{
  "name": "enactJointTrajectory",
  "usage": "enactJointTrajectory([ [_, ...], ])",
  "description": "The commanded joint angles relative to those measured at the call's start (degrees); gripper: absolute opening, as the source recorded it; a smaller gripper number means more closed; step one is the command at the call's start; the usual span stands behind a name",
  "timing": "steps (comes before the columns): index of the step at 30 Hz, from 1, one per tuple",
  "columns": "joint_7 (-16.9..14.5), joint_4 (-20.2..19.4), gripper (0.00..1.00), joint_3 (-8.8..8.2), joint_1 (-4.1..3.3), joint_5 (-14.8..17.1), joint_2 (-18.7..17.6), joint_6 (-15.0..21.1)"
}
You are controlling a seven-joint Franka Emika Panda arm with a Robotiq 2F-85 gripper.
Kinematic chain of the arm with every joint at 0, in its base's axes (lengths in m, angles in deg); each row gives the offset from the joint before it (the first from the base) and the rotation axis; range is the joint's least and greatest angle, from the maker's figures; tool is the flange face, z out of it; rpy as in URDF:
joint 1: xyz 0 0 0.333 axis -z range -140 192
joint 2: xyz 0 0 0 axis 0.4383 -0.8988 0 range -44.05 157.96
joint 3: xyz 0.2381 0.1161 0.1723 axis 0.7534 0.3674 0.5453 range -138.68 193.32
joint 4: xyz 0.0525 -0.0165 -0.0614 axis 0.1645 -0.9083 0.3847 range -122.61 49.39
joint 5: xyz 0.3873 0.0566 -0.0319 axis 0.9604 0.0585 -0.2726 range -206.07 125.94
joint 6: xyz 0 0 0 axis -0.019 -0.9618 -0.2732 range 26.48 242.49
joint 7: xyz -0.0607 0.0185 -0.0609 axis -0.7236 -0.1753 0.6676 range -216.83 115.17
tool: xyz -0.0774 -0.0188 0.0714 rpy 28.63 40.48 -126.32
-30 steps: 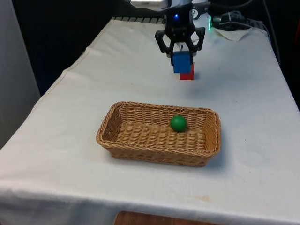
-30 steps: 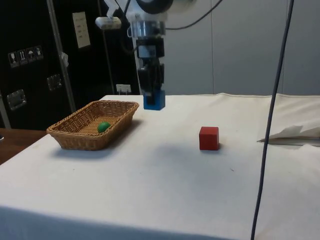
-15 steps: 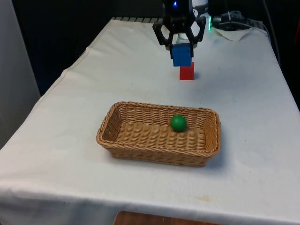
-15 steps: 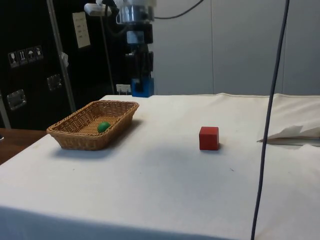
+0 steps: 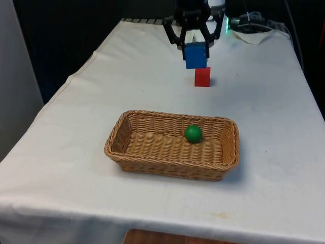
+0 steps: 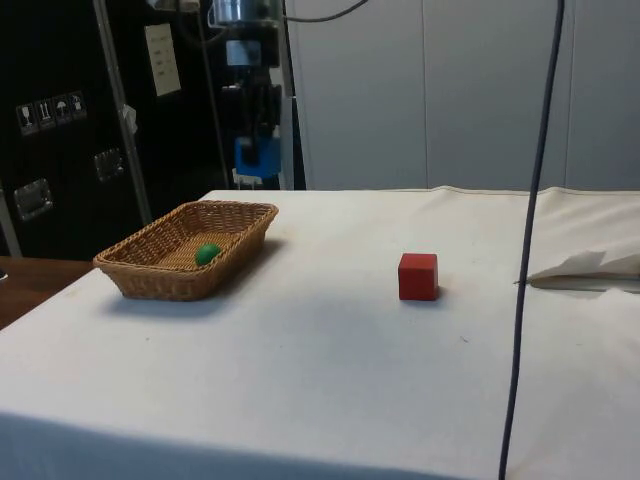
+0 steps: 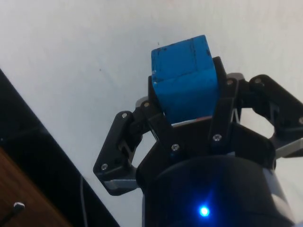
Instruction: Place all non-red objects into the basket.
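Fingers (image 5: 195, 44) clamped on blue cube (image 5: 195, 56), held high above the surface, short of the basket (image 5: 167, 165). Looks light and rigid; flat opposite faces give a solid grip. Green ball (image 5: 193, 133) already in; red cube (image 5: 202, 77) stays put.

White cloth (image 5: 127, 71) (crumpled paper (image 6: 590, 268))

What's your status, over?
Gripper shut on blue cube, held high. Green ball in basket. Red cube on table. Path clear.
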Motion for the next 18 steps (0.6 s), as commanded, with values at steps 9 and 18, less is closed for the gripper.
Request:
enactJointTrajectory([
  [9,-1.03,8.25,0.01,0.00,1.20,2.01,-6.42,-2.81],
  [18,-1.78,14.09,0.01,-0.63,1.83,3.50,-11.12,-4.18],
])
